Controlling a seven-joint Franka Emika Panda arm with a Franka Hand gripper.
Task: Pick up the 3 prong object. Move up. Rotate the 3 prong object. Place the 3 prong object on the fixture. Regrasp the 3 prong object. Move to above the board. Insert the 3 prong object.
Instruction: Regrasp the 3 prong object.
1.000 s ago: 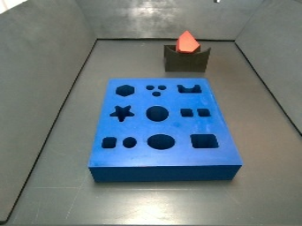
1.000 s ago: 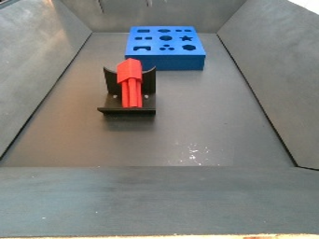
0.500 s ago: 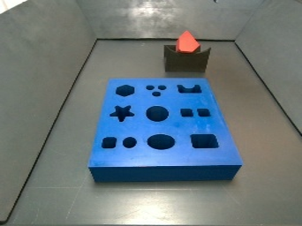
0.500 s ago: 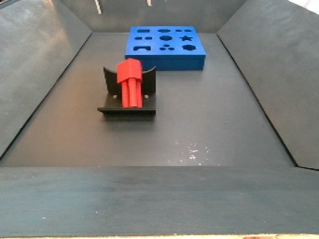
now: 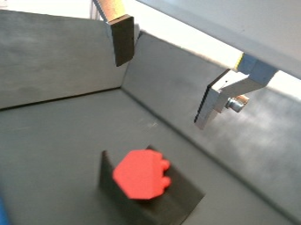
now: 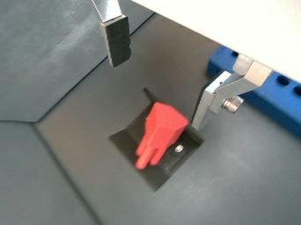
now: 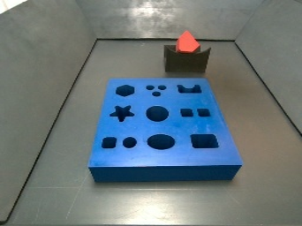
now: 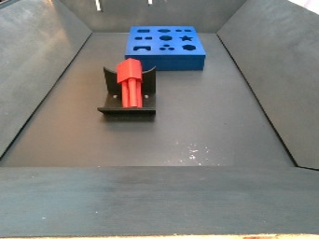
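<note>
The red-orange 3 prong object [image 7: 186,41] [image 8: 130,82] lies in the notch of the dark fixture [image 7: 186,61] [image 8: 126,110], beyond the far end of the blue board [image 7: 160,128] [image 8: 166,47]. Both wrist views look down on the 3 prong object [image 5: 143,173] [image 6: 159,132] on the fixture [image 5: 179,205] [image 6: 150,173]. My gripper [image 5: 164,88] [image 6: 161,92] hangs above it, open, with nothing between its fingers [image 5: 121,39] [image 6: 116,44]. The gripper's fingertips show at the top edge of one side view. An edge of the board [image 6: 265,88] shows in a wrist view.
Grey walls [image 7: 65,79] [image 8: 50,75] enclose the dark floor [image 7: 48,185] [image 8: 187,131] on all sides. The board's cut-outs, a star, circles and squares, face up.
</note>
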